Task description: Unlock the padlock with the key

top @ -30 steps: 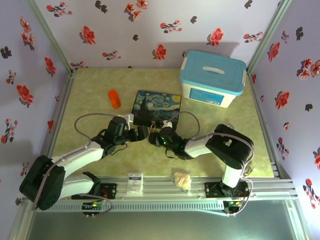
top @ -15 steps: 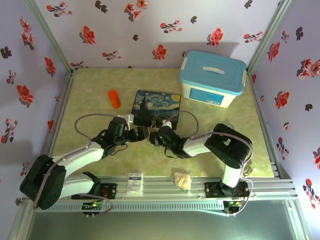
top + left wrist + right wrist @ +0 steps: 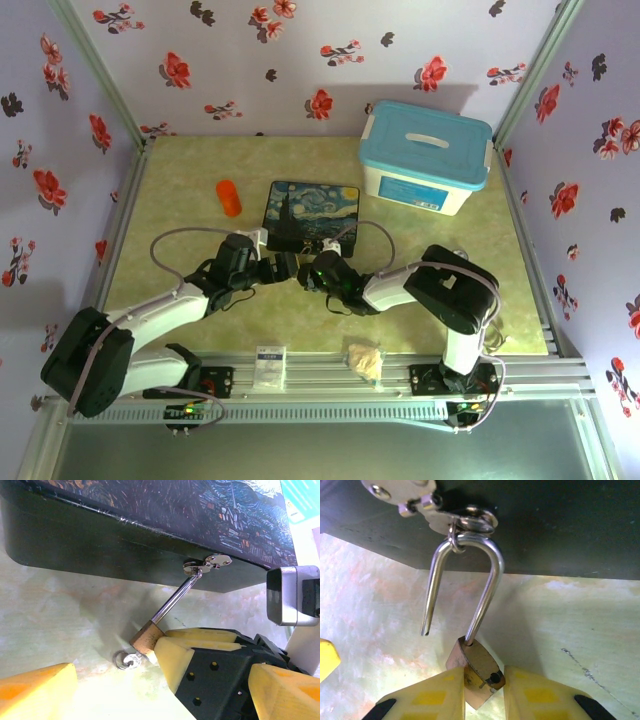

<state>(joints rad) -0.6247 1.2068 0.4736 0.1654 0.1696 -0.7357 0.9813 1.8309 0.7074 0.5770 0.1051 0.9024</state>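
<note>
The brass padlock (image 3: 475, 672) hangs by its silver shackle (image 3: 485, 595) from the latch ring of the painted box (image 3: 312, 215). One shackle leg is out of the body and free. My right gripper (image 3: 484, 692) is shut on the padlock body, a yellow finger pressing each side. In the left wrist view the padlock (image 3: 146, 637) slants down from the latch. The small grey key (image 3: 127, 660) with its ring sticks out of its lower end, beside the right gripper's fingers (image 3: 175, 655). My left gripper (image 3: 283, 266) stands wide open around this spot, touching nothing.
A white tub with a blue lid (image 3: 425, 155) stands at the back right, and an orange cylinder (image 3: 229, 197) left of the box. A white packet (image 3: 270, 366) and a crumpled scrap (image 3: 365, 360) lie on the front rail. Flowered walls close in three sides.
The right gripper has crept left toward the padlock and its jaws have narrowed onto the body. The left arm has stayed put.
</note>
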